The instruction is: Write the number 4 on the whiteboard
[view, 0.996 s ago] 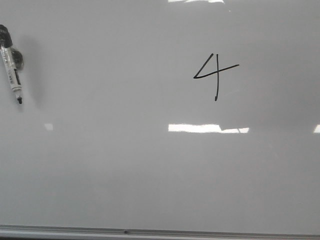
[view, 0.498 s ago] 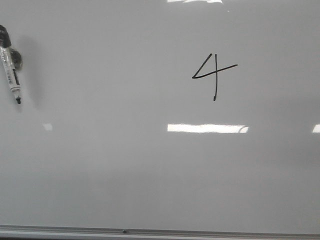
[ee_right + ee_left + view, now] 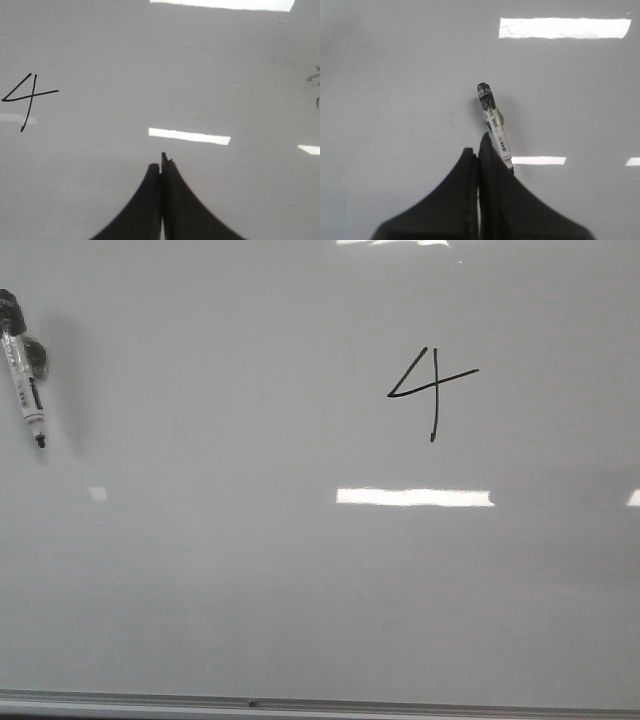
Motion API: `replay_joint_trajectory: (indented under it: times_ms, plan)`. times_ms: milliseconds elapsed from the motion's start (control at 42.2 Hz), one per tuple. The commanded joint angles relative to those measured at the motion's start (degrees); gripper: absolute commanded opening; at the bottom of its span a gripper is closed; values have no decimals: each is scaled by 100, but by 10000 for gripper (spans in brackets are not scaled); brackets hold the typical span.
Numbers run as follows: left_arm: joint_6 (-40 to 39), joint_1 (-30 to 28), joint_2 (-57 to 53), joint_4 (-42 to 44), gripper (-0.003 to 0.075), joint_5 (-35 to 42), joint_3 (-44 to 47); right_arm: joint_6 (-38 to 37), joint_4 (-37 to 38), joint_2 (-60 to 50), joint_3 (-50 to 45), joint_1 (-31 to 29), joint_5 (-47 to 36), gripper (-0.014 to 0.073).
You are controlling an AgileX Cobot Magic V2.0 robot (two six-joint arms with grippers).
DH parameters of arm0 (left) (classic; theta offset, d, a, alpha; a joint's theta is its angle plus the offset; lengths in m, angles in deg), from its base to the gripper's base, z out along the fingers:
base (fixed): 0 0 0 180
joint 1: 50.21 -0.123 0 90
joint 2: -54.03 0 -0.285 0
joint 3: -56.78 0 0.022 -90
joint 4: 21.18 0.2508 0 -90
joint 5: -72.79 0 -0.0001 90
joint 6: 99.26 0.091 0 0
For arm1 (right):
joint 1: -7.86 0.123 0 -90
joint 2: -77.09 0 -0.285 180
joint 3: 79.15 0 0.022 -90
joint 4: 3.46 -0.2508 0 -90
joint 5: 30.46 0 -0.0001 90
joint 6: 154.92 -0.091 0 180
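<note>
The number 4 (image 3: 434, 385) stands in thin black lines on the upper right of the whiteboard (image 3: 250, 580); the right wrist view shows the number 4 (image 3: 30, 95) too. A clear-barrelled marker (image 3: 22, 370) with black ends lies on the board at the far left. No gripper appears in the front view. My left gripper (image 3: 477, 151) is shut and empty above the board, and the marker (image 3: 493, 117) lies just past its tips, partly hidden by one finger. My right gripper (image 3: 161, 164) is shut with nothing in it, well away from the 4.
The board's silver frame edge (image 3: 320, 705) runs along the near side. Bright glare streaks (image 3: 415, 497) lie on the glossy surface. Faint dark smudges (image 3: 315, 80) mark the board at the edge of the right wrist view.
The marker and the 4 stay where they were. The glare streak below the 4 now shows whole; its right end was dimmed before.
</note>
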Motion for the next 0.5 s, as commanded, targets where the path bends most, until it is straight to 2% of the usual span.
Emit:
replay_joint_trajectory:
  times_ms: [0,332,474]
  plan:
    - [0,39,-81,0,-20,472,27,43,56,-101,83,-32,-520,-69]
    - [0,39,-81,0,-20,472,27,37,56,-107,83,-32,-545,-69]
    - [0,39,-81,0,-20,472,27,-333,280,-107,83,-32,-663,-69]
